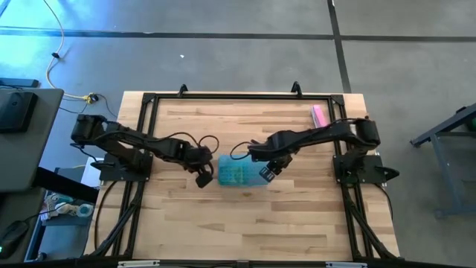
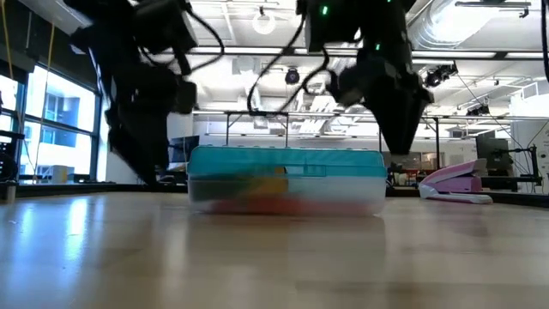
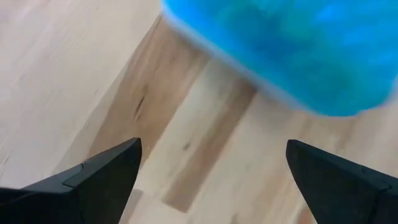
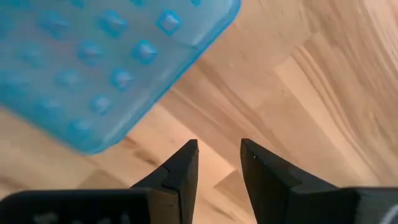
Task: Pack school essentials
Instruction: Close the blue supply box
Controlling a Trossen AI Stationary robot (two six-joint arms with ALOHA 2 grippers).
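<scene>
The teal-lidded clear case [image 1: 239,175] lies flat and closed on the table's middle. It also shows in the low view [image 2: 286,176]. Through its clear wall I see blurred orange, yellow and red pieces [image 2: 270,193]; I cannot tell which school essentials they are. Only a pink stapler lies loose on the table. My left gripper [image 1: 202,179] hovers just off the case's left end, open wide [image 3: 211,174], with the case's lid [image 3: 292,50] ahead of it. My right gripper [image 1: 268,173] hangs just off the case's right end, pointing down, its fingers a narrow gap apart [image 4: 219,149], touching nothing.
A pink stapler lies near the table's far right corner and shows at the right in the low view [image 2: 455,182]. A dark frame [image 1: 149,100] runs around the table's edges. Bare wood [image 1: 245,223] lies between the case and the near edge.
</scene>
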